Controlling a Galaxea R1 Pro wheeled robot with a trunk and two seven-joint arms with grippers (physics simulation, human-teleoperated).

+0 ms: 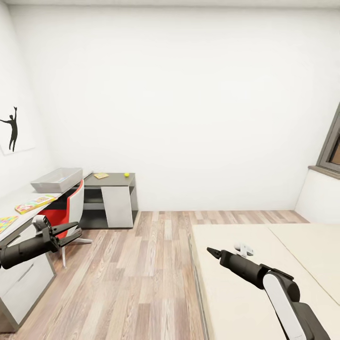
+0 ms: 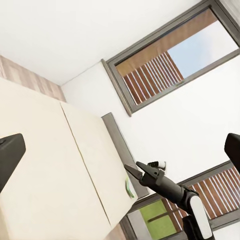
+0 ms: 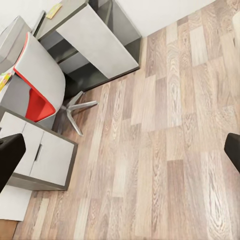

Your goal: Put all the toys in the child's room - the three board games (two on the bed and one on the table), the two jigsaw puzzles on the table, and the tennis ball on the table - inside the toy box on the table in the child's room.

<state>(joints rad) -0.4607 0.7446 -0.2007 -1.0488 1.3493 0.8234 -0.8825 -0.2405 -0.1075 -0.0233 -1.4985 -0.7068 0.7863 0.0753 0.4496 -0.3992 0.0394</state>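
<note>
Pale grey table [image 1: 14, 200]: runs along the left wall of a white room with a wood-plank floor [image 1: 141, 264].
Toy box [image 1: 56, 180]: light grey tray at the far end of the table.
Skip-Bo board game [image 1: 34, 204]: flat on the table, nearer than the toy box.
Jigsaw puzzle [image 1: 6, 222]: bright patterned square at the table's near end.
Tennis ball [image 1: 126, 174]: small yellow ball on the lower dark grey cabinet [image 1: 113, 198] beyond the table, beside a tan flat item [image 1: 101, 175].
Chair [image 1: 71, 210]: red and white, pushed up to the table.
Bed [image 1: 283, 264]: cream mattress, across the floor from the table.
Left gripper [image 1: 71, 231]: beside the table's edge, fingers spread apart, nothing between them.
Right gripper [image 1: 211, 251]: over the bed; both fingertips sit wide apart in its wrist view, holding nothing.
</note>
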